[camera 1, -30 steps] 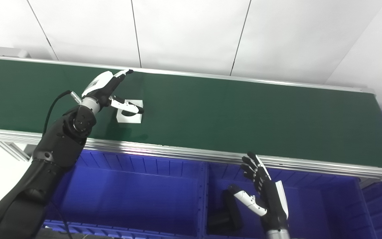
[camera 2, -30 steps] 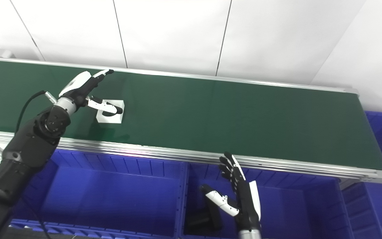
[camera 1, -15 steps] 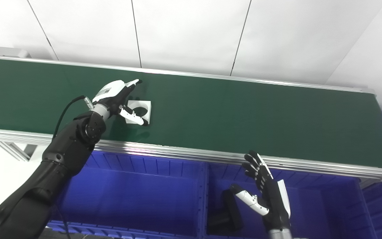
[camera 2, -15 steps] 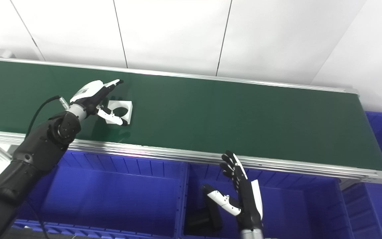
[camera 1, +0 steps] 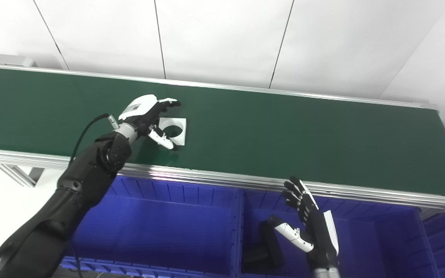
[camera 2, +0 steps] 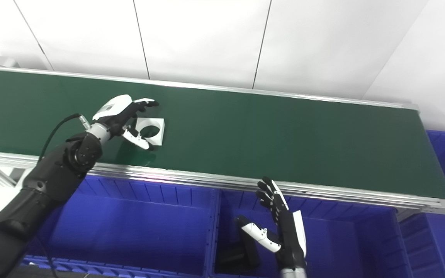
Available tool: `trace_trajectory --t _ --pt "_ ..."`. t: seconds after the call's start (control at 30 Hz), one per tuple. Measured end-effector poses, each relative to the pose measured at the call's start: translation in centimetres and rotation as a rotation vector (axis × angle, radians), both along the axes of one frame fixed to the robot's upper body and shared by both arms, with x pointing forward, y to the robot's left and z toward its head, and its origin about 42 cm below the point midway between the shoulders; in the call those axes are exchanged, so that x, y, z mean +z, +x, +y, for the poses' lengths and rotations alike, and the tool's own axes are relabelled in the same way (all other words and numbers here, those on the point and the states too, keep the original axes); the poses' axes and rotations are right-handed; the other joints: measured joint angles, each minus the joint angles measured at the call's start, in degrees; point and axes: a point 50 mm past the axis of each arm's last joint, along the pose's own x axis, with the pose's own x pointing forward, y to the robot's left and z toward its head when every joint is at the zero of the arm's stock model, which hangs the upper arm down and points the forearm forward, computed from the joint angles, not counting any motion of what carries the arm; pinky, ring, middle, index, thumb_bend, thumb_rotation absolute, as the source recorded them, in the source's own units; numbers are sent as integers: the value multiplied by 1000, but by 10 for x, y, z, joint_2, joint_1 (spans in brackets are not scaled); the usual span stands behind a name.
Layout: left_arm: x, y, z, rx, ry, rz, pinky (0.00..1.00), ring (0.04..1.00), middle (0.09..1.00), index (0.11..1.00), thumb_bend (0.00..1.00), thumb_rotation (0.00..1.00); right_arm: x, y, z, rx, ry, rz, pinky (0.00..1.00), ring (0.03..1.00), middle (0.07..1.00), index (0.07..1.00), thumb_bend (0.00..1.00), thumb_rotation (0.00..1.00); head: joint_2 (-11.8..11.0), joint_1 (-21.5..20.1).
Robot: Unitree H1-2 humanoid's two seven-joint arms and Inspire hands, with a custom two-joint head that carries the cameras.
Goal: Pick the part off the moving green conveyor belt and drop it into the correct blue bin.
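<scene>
Inside right blue bin [camera 1: 381, 235]: dark object [camera 1: 263, 247], possibly part.

Left part of white square part [camera 1: 173, 130] hidden behind left hand [camera 1: 147, 116]; grip not discernible. Dark object [camera 1: 265, 247] in blue bin [camera 1: 377, 247] partly covered by right hand [camera 1: 310, 226] (shape unclear). Bin's near wall cut off at bottom edge.

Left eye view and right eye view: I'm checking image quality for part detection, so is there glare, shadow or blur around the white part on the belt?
Left eye view: the white square part with a round hole is sharp, with the left hand shading the green conveyor belt beside it. Right eye view: bright glare on the belt's aluminium front rail below the part.
</scene>
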Motion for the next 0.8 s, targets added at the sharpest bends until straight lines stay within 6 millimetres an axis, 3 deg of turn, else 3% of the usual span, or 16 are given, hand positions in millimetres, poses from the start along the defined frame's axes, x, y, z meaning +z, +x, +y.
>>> trace_trajectory --t 0.07,0.17,0.5,0.8 --pt "0 0 -6 -10 1 -2 347 390 486 559 496 0 0 0 -1 -3 2 0 814 834 878 915 796 504 1 2" --pt "3 -1 -12 -32 8 -6 280 402 485 511 499 0 0 0 0 -4 4 -2 807 832 873 912 793 485 -3 6" --pt "11 3 -20 -105 47 40 318 367 463 543 495 0 1 -2 2 -7 14 -10 802 835 873 914 789 508 -3 3" --pt "18 1 -17 -115 65 41 277 357 454 542 494 0 2 -2 3 -8 13 -19 805 834 872 911 795 521 1 -7"
